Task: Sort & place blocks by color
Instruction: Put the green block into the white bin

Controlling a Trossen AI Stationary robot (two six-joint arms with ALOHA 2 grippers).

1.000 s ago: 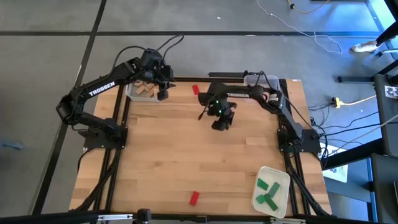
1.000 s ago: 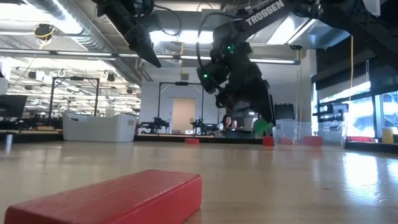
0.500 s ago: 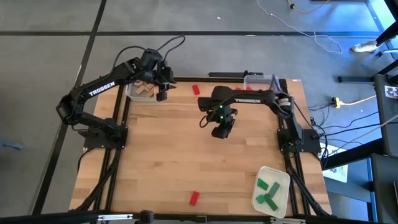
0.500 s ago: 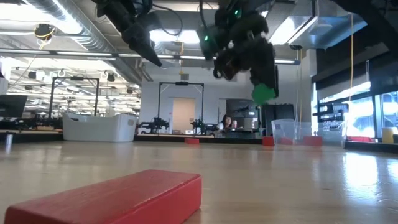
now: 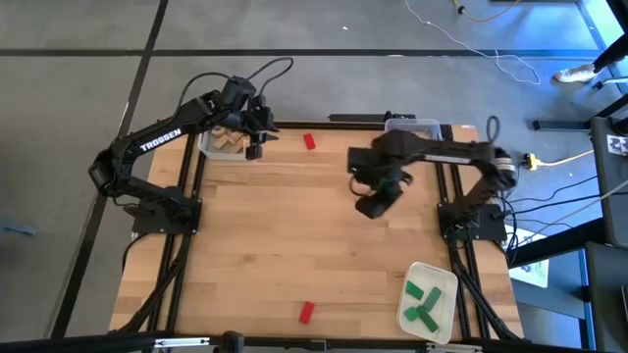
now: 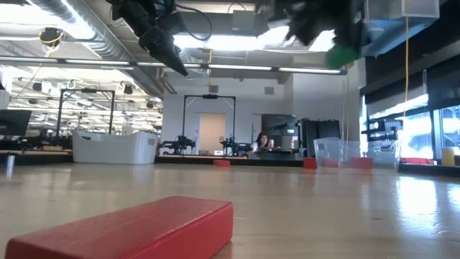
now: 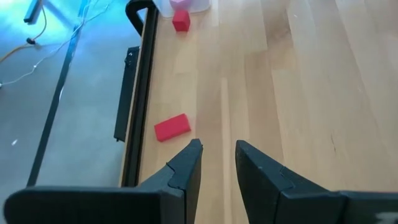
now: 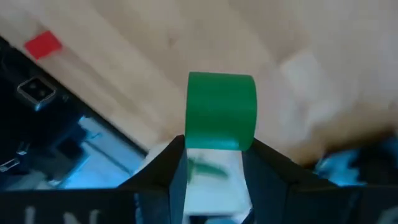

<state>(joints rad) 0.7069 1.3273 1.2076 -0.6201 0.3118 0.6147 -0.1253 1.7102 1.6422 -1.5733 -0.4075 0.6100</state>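
Gripping a small green cylindrical block [image 8: 221,111], the right gripper [image 5: 376,203] hung mid-table (left gripper [image 5: 254,149] waited, fingers slightly apart, by the far edge).

Green block [image 8: 221,112] gripped aloft, red blocks [image 5: 306,312] scattered, green ones [image 5: 424,302] in tray

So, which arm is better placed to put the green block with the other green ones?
Right. Its claw already grips the small green block, and the white tray holding green blocks lies on its side.
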